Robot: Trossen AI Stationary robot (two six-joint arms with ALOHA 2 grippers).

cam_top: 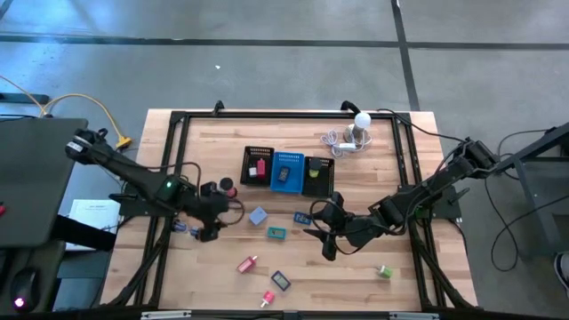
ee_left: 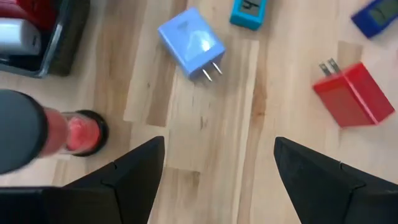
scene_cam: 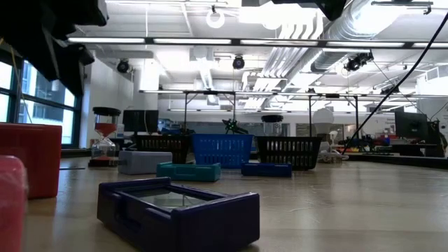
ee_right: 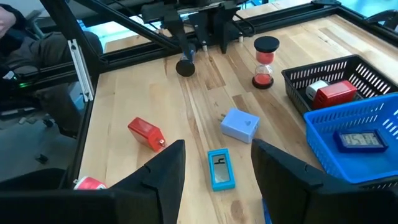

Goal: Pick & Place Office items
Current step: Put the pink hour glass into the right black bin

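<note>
My left gripper (cam_top: pixel 206 231) hovers open over bare wood at the left; in its wrist view (ee_left: pixel 217 168) it faces a light-blue plug adapter (ee_left: pixel 189 42), a red adapter (ee_left: pixel 351 93) and a red-sand hourglass (ee_left: pixel 81 132). My right gripper (cam_top: pixel 322 233) is partly shut at the middle right; in its wrist view (ee_right: pixel 217 180) it points at a teal clock (ee_right: pixel 221 169). The light-blue adapter (cam_top: pixel 258 215), teal clock (cam_top: pixel 277 233), a blue piece (cam_top: pixel 302 216), the red adapter (cam_top: pixel 247 263), a dark-blue piece (cam_top: pixel 281 281), a pink piece (cam_top: pixel 268 298) and a green piece (cam_top: pixel 384 271) lie flat on the table.
A three-part tray stands at the far middle: black mesh (cam_top: pixel 258 166) with a red piece, blue (cam_top: pixel 286 171) with a clock, black mesh (cam_top: pixel 318 175). A white ball-topped gadget with cable (cam_top: pixel 358 129) is at the far right. A black frame (cam_top: pixel 178 133) rims the table.
</note>
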